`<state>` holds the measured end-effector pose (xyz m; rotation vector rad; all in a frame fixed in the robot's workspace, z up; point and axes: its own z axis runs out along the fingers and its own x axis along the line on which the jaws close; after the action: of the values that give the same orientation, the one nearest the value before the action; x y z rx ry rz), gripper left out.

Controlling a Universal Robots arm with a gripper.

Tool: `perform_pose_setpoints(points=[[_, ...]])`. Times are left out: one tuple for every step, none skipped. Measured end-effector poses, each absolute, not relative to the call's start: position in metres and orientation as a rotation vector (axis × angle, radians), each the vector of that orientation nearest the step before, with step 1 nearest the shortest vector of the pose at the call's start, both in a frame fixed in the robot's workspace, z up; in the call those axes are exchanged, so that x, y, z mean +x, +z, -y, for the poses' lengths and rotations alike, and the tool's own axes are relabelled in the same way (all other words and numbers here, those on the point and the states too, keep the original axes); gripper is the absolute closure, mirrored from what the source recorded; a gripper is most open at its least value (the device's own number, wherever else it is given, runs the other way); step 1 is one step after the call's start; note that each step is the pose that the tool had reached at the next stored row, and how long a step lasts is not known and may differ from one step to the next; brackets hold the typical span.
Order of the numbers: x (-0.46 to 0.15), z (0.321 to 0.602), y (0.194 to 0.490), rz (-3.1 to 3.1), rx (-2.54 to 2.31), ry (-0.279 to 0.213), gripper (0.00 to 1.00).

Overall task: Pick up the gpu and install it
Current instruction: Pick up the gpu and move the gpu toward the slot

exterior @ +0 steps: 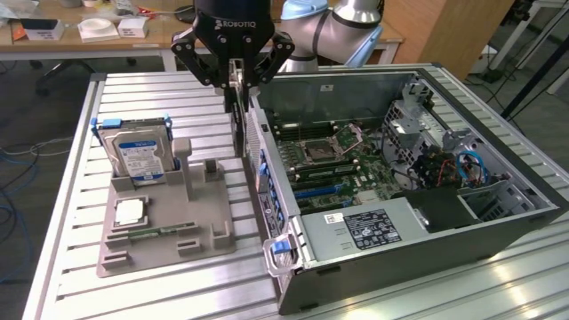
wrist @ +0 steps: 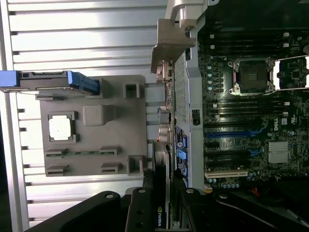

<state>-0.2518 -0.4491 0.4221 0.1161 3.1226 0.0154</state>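
The gpu (exterior: 236, 123) hangs on edge, a thin dark card seen edge-on, with my gripper (exterior: 234, 75) shut on its upper part. It hovers above the gap between the grey fixture tray (exterior: 169, 223) and the open computer case (exterior: 400, 260), close to the case's rear wall. In the wrist view the gpu (wrist: 164, 154) runs away from my gripper (wrist: 161, 186), and its silver bracket (wrist: 171, 46) sits up at the fingers. The motherboard (exterior: 342, 160) lies exposed inside the case.
On the fixture tray, a silver hard drive with a blue label (exterior: 133, 153) stands upright, and a processor chip (exterior: 130, 212) and a slim green memory stick (exterior: 160, 232) lie flat. A slatted metal table (exterior: 71, 200) carries everything. A desk with white boxes (exterior: 98, 30) stands behind.
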Motion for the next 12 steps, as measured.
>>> perform_pose_setpoints(points=[[-0.2518, 0.4491, 0.4221, -3.123, 0.116, 0.015, 0.74], [-0.2518, 0.4491, 0.4221, -3.123, 0.116, 0.015, 0.74], [-0.2518, 0.4491, 0.4221, -3.123, 0.116, 0.015, 0.74], [-0.2518, 0.4491, 0.4221, -3.123, 0.116, 0.016, 0.74], [-0.2518, 0.4491, 0.4221, -3.123, 0.116, 0.015, 0.74], [-0.2518, 0.4491, 0.4221, -3.123, 0.116, 0.015, 0.74], [-0.2518, 0.4491, 0.4221, -3.123, 0.116, 0.015, 0.74], [-0.2518, 0.4491, 0.4222, -3.123, 0.116, 0.015, 0.74], [-0.2517, 0.4491, 0.4221, -3.123, 0.116, 0.015, 0.74], [-0.2513, 0.4491, 0.4221, -3.123, 0.116, 0.016, 0.74], [-0.2507, 0.4491, 0.4221, -3.123, 0.116, 0.016, 0.74], [-0.2503, 0.4491, 0.4221, -3.123, 0.116, 0.016, 0.74]])
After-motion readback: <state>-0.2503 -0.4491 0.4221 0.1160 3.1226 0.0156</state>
